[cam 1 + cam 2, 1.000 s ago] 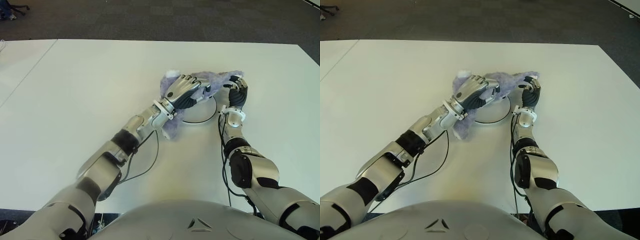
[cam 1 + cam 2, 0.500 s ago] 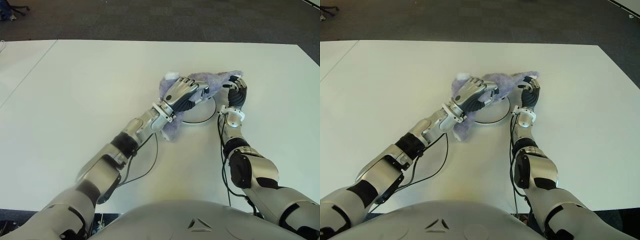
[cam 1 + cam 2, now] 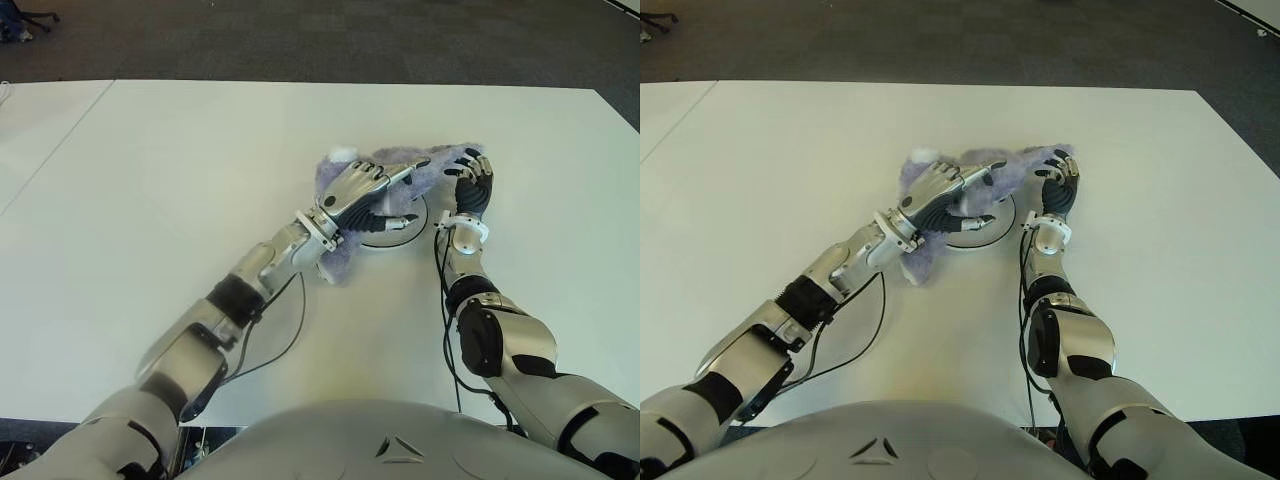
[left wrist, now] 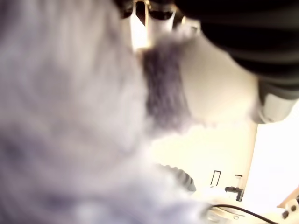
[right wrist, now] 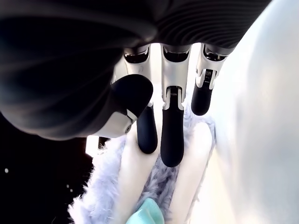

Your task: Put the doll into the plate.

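The doll [image 3: 408, 164], a pale purple plush, lies across the far part of the round white plate [image 3: 392, 239], with one end hanging off the plate's left side. My left hand [image 3: 366, 190] hovers over its middle, fingers stretched out and holding nothing; purple fur [image 4: 56, 116] fills the left wrist view. My right hand [image 3: 471, 178] is at the doll's right end. In its wrist view the fingers [image 5: 172, 149] are straight, with the tips on the fur [image 5: 110, 186] and the thumb apart.
The white table [image 3: 180, 180] spreads wide to the left and far side, with a seam to a second table at the far left. Dark carpet [image 3: 320, 40] lies beyond the far edge. A black cable [image 3: 290, 335] loops under my left forearm.
My left hand's fingers have uncurled off the doll and the hand has drawn slightly back toward me. The right hand's fingers have barely changed. The doll has settled lower on the plate.
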Robot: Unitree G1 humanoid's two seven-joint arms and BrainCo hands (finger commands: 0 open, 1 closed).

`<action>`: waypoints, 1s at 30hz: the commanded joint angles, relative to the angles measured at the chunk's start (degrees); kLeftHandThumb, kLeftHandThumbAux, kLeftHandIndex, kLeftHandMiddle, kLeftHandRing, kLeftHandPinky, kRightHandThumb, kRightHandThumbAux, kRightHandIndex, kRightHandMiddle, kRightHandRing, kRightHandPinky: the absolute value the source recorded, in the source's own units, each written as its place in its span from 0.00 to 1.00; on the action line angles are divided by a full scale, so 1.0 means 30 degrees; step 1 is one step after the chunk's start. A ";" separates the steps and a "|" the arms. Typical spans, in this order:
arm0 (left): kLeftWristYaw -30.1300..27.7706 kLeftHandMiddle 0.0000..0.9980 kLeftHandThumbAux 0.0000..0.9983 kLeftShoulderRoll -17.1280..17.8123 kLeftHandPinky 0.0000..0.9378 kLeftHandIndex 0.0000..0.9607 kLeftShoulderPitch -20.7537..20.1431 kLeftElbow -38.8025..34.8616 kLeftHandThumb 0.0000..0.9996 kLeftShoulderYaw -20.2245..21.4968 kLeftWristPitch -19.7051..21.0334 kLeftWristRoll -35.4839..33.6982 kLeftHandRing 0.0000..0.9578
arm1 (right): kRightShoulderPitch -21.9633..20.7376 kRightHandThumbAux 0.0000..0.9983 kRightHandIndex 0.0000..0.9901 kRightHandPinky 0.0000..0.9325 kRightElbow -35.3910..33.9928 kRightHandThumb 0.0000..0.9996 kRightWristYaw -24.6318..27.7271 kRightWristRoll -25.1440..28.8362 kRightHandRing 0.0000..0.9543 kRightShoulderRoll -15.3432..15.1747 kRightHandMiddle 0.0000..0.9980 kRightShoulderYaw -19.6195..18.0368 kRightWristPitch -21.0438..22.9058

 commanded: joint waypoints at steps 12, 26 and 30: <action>-0.3949 0.00 0.24 0.2032 0.00 0.00 0.3041 -0.4063 0.12 0.0874 -0.1222 -0.2400 0.00 | 0.4747 0.66 0.22 0.12 0.2770 1.00 0.0263 0.0348 0.48 0.2611 0.34 -0.0007 0.1819; -0.7452 0.00 0.26 0.2756 0.00 0.00 0.3474 -0.7115 0.02 0.1926 -0.1212 -0.5079 0.00 | 0.4600 0.66 0.21 0.09 0.2817 1.00 -0.0754 -0.0172 0.48 0.2448 0.31 0.0591 0.2362; -0.8063 0.00 0.26 0.2845 0.00 0.00 0.3502 -0.7437 0.03 0.2201 -0.1153 -0.5499 0.00 | 0.4593 0.66 0.21 0.08 0.2827 1.00 -0.0735 -0.0139 0.48 0.2449 0.30 0.0636 0.2462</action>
